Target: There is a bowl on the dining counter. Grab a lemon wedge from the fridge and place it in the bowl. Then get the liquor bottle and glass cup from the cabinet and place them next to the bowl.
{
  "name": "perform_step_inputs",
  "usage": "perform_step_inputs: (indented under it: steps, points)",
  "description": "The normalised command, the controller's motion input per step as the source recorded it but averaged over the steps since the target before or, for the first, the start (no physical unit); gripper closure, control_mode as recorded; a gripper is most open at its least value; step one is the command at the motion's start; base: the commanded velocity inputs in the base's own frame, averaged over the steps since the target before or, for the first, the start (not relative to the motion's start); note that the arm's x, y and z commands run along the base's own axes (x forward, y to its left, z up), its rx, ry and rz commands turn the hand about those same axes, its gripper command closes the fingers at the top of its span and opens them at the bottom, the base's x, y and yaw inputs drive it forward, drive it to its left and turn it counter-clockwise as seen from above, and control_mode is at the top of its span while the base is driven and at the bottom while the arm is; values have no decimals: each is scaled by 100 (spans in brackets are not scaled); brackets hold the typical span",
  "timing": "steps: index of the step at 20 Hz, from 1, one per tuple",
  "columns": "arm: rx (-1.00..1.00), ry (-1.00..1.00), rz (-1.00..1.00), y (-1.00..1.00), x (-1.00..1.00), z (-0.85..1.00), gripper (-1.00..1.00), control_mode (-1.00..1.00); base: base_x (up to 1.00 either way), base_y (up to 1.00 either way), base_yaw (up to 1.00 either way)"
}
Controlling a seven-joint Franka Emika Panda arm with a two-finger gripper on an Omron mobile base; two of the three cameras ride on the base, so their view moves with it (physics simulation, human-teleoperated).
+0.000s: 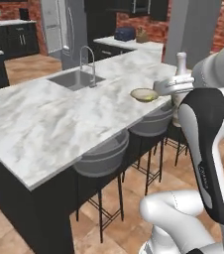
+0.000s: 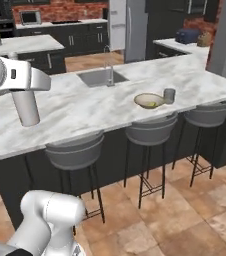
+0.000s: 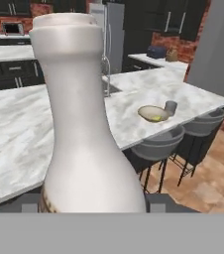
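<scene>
Up close before the hand camera, liquor bottle (image 3: pixel 86 129) pinched in the hand; glass cup (image 2: pixel 169 95) beside bowl (image 2: pixel 149 101).

You get even, diffuse light with no visible source and no hard glare. The marble tabletop (image 2: pixel 85 107) reads bright; the dark cabinets (image 2: pixel 70 35) at the back go murky. Soft shadows sit under the stools (image 2: pixel 75 150). All views look coarse and slightly soft. In your hand view the liquor bottle (image 3: pixel 84 124) looms close, pale, smoothly shaded.
</scene>
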Motion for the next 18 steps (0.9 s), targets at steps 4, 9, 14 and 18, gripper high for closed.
perform_step_inputs:
  steps: [4,9,14,18]
  points:
    - [0,0,0,0,0,0,100,100,50,-100,41]
    - [0,0,0,0,0,0,100,100,51,-100,41]
    - [0,0,0,0,0,0,100,100,51,-100,39]
    - [0,0,0,0,0,0,100,100,72,-85,28]
